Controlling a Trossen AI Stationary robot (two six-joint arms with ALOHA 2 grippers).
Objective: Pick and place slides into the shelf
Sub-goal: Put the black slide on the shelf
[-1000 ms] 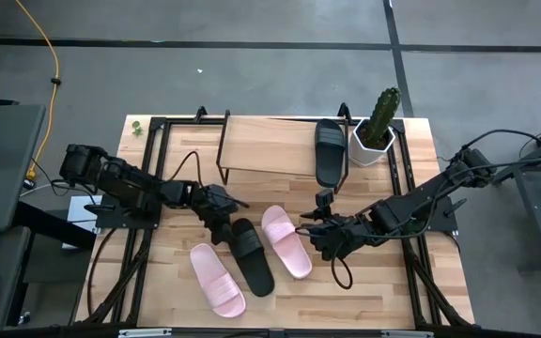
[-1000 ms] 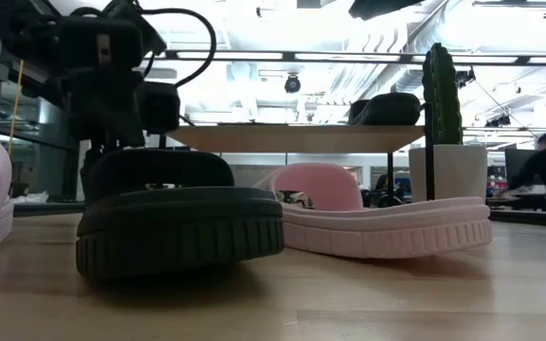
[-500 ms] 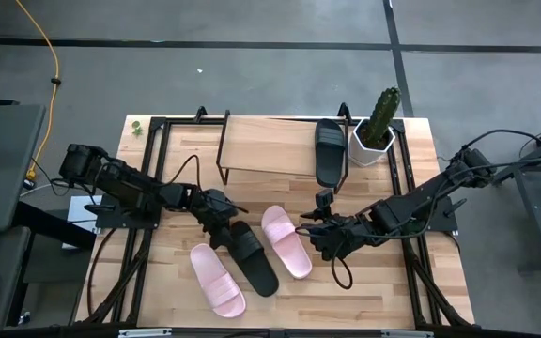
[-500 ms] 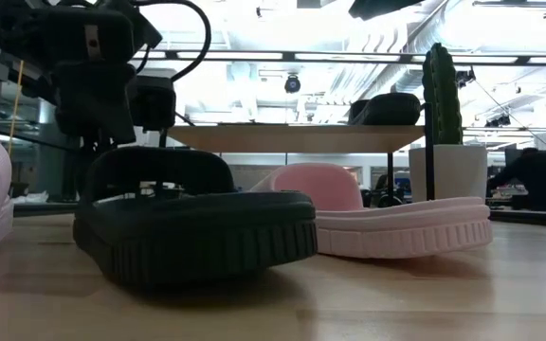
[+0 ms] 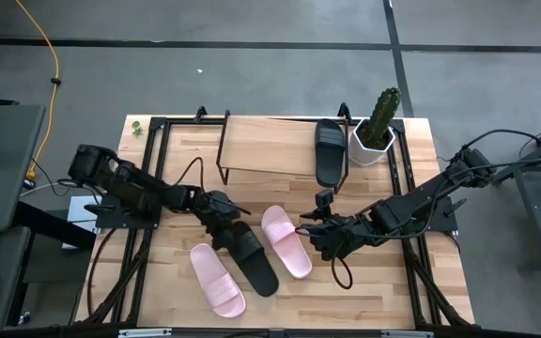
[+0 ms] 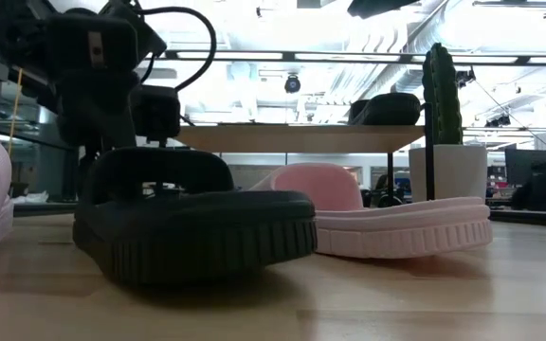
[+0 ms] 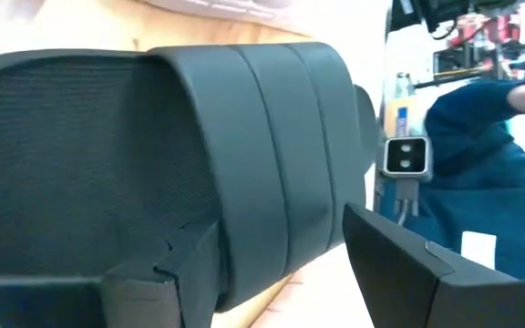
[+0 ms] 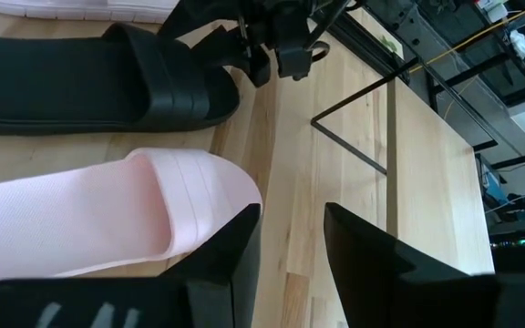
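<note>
While left gripper (image 5: pixel 222 212) sits part-open around black slide (image 5: pixel 252 254) strap, right gripper (image 5: pixel 310 231) hovers part-open, empty.

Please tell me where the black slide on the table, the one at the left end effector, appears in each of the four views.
High view: black slide lies lower centre, between the two pink slides.
Low view: it fills the left foreground.
Left wrist view: its strap fills the picture.
Right wrist view: it lies across the top.
Shared landmark: the pink slide beside it, also in the low and right wrist views.
</note>
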